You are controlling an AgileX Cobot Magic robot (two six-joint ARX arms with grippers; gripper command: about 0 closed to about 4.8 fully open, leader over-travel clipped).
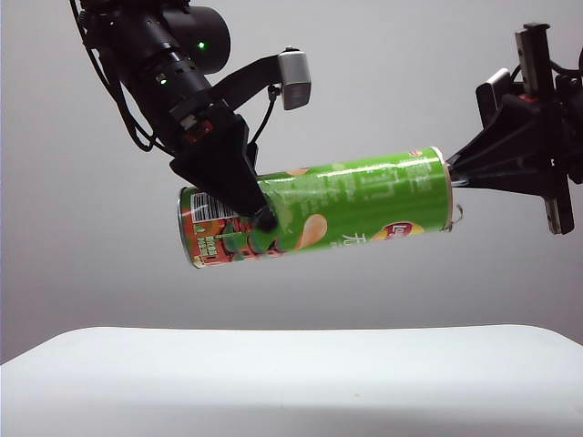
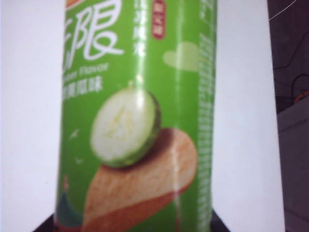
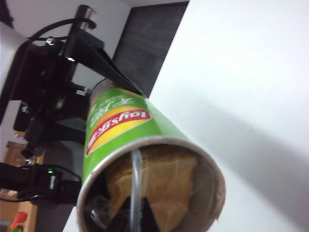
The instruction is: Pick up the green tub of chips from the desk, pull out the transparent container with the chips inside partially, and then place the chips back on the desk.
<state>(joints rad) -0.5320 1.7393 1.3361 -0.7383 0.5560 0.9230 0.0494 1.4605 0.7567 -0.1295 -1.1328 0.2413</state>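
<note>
The long bright-green cylindrical chip tub hangs nearly level, well above the middle of the plain white desk. The left gripper is clamped around its body near the closed end. At the open mouth the right gripper has pinched together on the thin clear plastic tray's rim, golden chips showing behind. Judged best: draw straight along the tub's axis, slowly, left grip firm, stopping with the tray partly out.
</note>
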